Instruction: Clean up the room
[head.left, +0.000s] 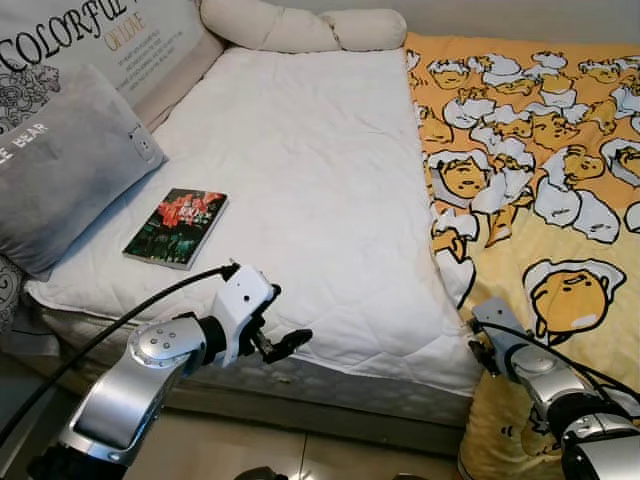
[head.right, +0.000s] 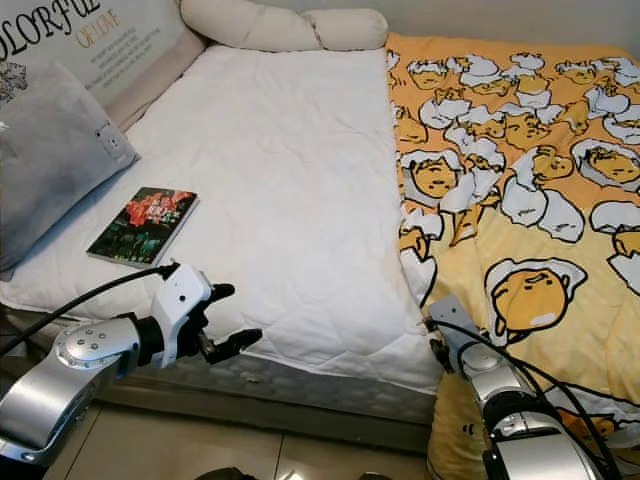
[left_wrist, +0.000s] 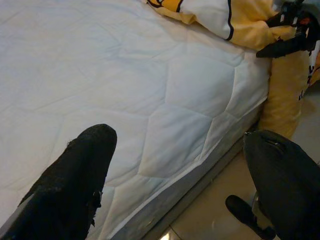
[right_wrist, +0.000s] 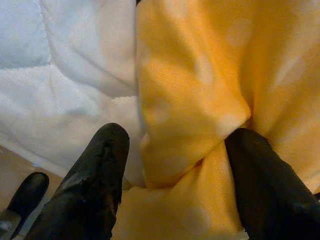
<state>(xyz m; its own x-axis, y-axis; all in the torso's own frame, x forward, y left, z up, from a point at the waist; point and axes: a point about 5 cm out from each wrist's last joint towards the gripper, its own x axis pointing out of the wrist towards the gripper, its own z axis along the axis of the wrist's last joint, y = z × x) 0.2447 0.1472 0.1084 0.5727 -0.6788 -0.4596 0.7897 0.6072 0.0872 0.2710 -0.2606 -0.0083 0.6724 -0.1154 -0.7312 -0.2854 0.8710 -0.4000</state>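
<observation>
Nearest, the left gripper (head.left: 272, 322) hovers with fingers apart off the mattress's (head.left: 300, 170) front edge. At the front right corner, the right gripper (right_wrist: 175, 165) straddles a fold of the yellow blanket (head.left: 530, 150), fingers apart. Likely step: grasping the blanket; next, pinch it shut. A book (head.left: 176, 227) lies near the left edge. No containers.

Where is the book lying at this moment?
The book lies flat on the white mattress, on the robot's left, just beside the grey pillow and ahead of the left gripper.
</observation>
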